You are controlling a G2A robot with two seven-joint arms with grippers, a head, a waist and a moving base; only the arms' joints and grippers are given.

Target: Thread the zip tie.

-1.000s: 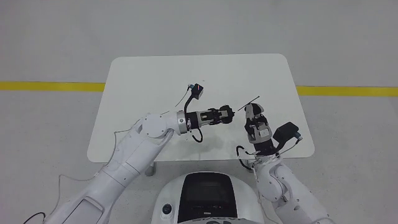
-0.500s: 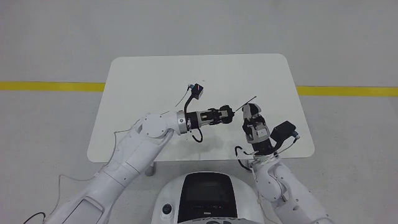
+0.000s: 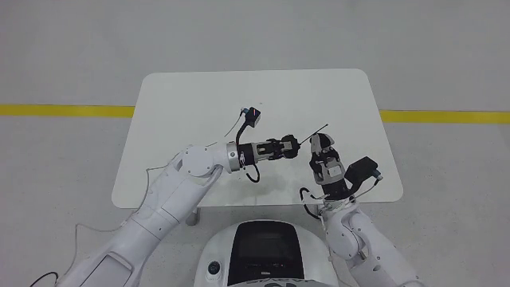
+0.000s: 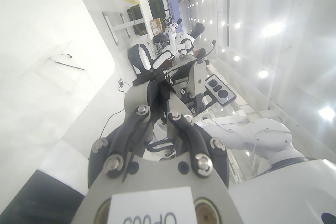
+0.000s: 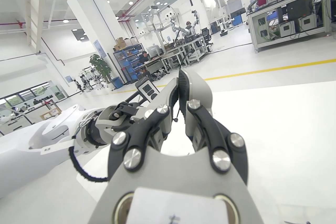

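Black and thin, the zip tie is clamped between the closed pads of the right gripper, above the white table and off its surface. Its long axis runs across that gripper's fingers. One stretch pokes out past the fingertips, away from the robot. The other end, with a small knob on it, sticks out on the far side of the fingers, toward the left gripper.

The left gripper hovers just beside the right one, on the robot's left, and its fingertips point across at the right fingers. Its jaws look pressed together. Whether anything is pinched between them I cannot tell, since the dark pads hide the seam.

The next move likely turns on this relation: the strap points across at the left gripper, which comes at its end, roughly in line with the strap's length. The left arm is the nearer helper. In my judgement it must line up with the free end on its side of the right fingertips, not with the clamped middle. The strap is slender and whippy, so a small misalignment would probably push it aside.
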